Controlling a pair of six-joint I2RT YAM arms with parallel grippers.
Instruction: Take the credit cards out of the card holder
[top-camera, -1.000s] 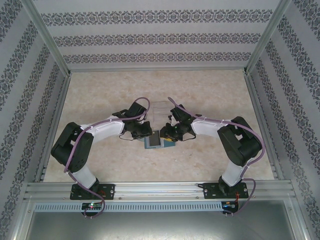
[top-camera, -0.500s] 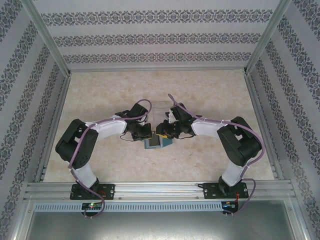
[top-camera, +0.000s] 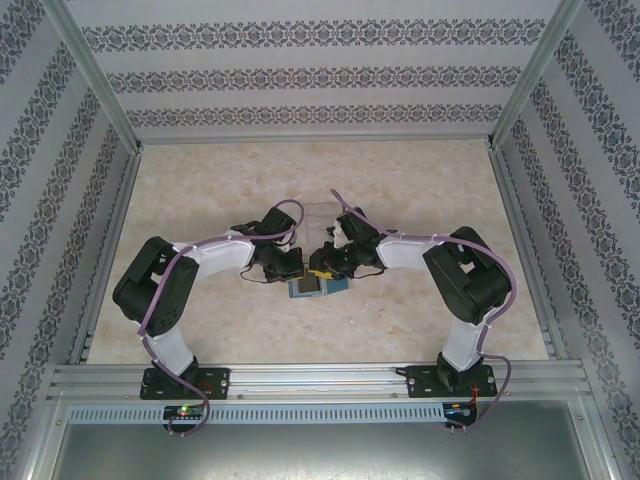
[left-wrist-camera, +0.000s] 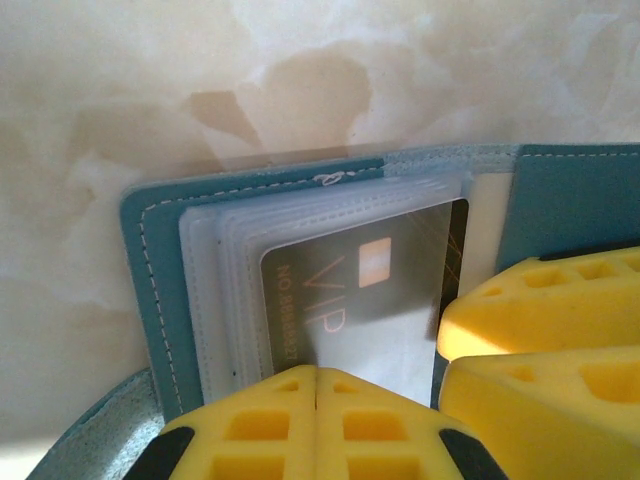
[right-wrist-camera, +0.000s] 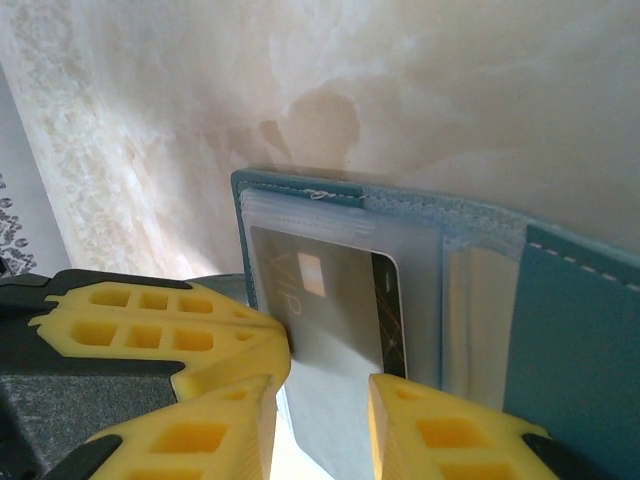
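Card holder (top-camera: 318, 286) lies open and flat at mid-desk (top-camera: 420, 180), long axis left-right, right where the two wrists converge. Left jaws stand at its left part, right jaws at its right; both arms are about equally close. In the left wrist view the left jaws are shut, yellow fingertips (left-wrist-camera: 260, 425) flush together with nothing visible between them, set at the edge of the stack of clear sleeves (left-wrist-camera: 222, 260). Whether they press the stack down, cannot tell. One credit card (left-wrist-camera: 350, 300), grey with "VIP" lettering, sits in the top sleeve, its dark band on the side toward the other teal flap. In the right wrist view the right jaws are part open, with the card's end running into the gap between the pads. Contact with the card is not resolvable, so no grip is confirmed. Judgement: the right arm is the puller and the left the anchor. The move turns on the card's end lying square in the right jaws' gap. Which sleeve edge is the mouth, cannot tell. Risk: pinching sleeve along with card would drag the holder.
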